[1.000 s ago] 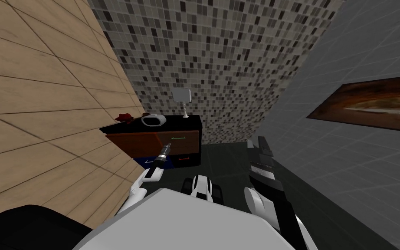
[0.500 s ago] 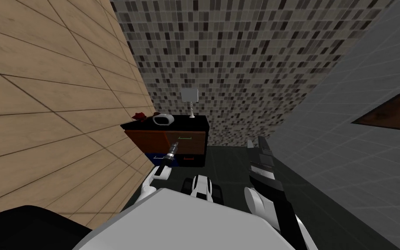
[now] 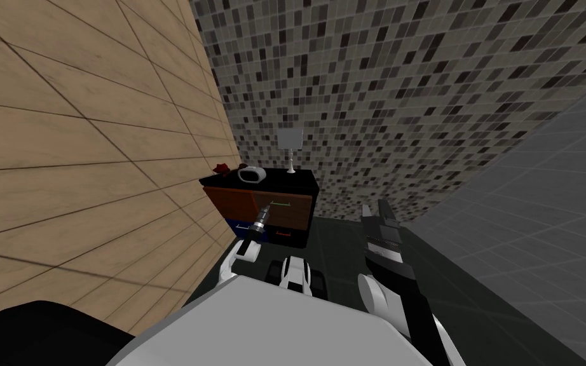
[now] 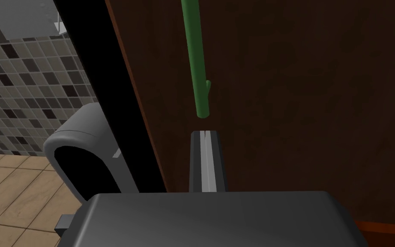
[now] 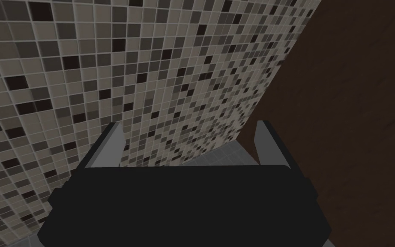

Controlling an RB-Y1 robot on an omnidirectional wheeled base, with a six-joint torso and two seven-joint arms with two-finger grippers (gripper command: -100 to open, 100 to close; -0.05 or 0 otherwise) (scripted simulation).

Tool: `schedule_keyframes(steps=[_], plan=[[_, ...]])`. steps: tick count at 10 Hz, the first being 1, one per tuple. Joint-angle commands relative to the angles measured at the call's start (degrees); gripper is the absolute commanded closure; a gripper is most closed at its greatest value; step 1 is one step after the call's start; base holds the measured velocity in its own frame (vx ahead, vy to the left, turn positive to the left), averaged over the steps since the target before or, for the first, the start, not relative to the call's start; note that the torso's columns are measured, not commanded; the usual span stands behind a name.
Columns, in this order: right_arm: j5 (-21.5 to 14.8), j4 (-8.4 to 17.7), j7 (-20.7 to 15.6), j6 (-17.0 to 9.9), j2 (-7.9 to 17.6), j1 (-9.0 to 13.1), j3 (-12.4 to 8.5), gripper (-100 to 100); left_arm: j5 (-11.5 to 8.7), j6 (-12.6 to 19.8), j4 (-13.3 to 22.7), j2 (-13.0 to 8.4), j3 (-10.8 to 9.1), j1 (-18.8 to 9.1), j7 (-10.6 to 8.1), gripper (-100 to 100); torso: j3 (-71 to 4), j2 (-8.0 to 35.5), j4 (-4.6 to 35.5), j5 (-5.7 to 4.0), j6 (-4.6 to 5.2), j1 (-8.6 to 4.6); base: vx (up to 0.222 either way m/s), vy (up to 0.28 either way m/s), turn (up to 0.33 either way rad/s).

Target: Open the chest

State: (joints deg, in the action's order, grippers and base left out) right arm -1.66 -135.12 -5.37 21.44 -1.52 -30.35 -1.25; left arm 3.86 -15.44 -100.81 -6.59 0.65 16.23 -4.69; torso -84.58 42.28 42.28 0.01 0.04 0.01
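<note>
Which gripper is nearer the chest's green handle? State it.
Left. The left gripper, fingers shut, sits just short of the green handle, at its end. The right gripper, open, hangs right of the chest, well away.

1. Chest (image 3: 285, 213): black top and frame, with reddish-brown wood-grain drawer fronts.
2. Lower-left drawer front (image 3: 238, 229): dark blue.
3. Upper handle (image 4: 197, 60): green. Lower handle (image 3: 282, 234): red.
4. Lamp (image 3: 290, 138) at the back edge of the chest's top: pale grey shade, white stem.
5. Rounded object (image 3: 252, 173) on the top: light grey shell, black face.
6. Small thing (image 3: 222, 168) at the top's left corner: dark red.
7. Back wall (image 3: 381, 95): mosaic of small squares in beige, grey and black.
8. Left wall (image 3: 95, 140): tan wood-grain planks with dark seams.
9. Right wall (image 3: 539, 210): grey tiles with faint pale lines.
10. Floor (image 3: 342, 235): near black.
11. Left hand (image 4: 205, 141): light grey blades on a dark grey box.
12. Right hand (image 5: 190, 133): light grey blades on a black box.
</note>
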Motion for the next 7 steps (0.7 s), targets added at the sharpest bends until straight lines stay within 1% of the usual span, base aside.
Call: schedule_keyframes(steps=[1, 2, 3, 4, 5, 6, 7], plan=[[0.0, 0.0, 0.0, 0.0, 0.0, 0.0, 0.0, 0, -0.3, 0.6, -1.1, 0.3, 0.26, 0.0, -0.27, -100, 0.1, 0.1, 0.0, -0.04, -0.02, -0.14, 0.037, -0.085, -0.007], [0.0, 0.0, 0.0, 0.0, 0.0, 0.0, 0.0, 0, -0.4, 0.8, -1.3, 0.2, 0.31, -0.1, -0.35, -100, 0.1, 0.1, 0.0, -0.12, -0.02, -0.45, 0.036, -0.138, 0.002], [0.0, 0.0, 0.0, 0.0, 0.0, 0.0, 0.0, 0, -0.3, 0.6, -1.1, 0.2, 0.28, 0.0, -0.22, -100, 0.0, 0.0, 0.0, -0.14, -0.03, -0.42, 0.012, -0.063, 0.005], [0.0, 0.0, 0.0, 0.0, 0.0, 0.0, 0.0, 0, -0.3, 2.1, -2.7, 0.1, 0.20, 0.2, -0.44, -100, 0.0, 0.1, 0.0, -0.01, -0.04, 0.05, 0.054, -0.021, -0.020], [0.0, 0.0, 0.0, 0.0, 0.0, 0.0, 0.0, 0, -0.3, 2.8, -3.6, 0.0, 0.16, 0.3, -0.53, -100, 0.0, -0.1, 0.0, 0.07, -0.04, 0.26, 0.094, -0.008, -0.017], [0.0, 0.0, 0.0, 0.0, 0.0, 0.0, 0.0, 0, -0.3, 2.1, -2.7, 0.0, 0.15, 0.1, -0.44, -100, -0.1, -0.2, -0.1, 0.07, -0.05, 0.23, 0.044, -0.001, -0.002], [0.0, 0.0, 0.0, 0.0, 0.0, 0.0, 0.0, 0, -0.3, 0.6, -1.1, 0.2, 0.30, 0.0, -0.25, 100, 0.0, 0.0, 0.0, 0.03, -0.05, 0.11, -0.051, 0.009, 0.030]])
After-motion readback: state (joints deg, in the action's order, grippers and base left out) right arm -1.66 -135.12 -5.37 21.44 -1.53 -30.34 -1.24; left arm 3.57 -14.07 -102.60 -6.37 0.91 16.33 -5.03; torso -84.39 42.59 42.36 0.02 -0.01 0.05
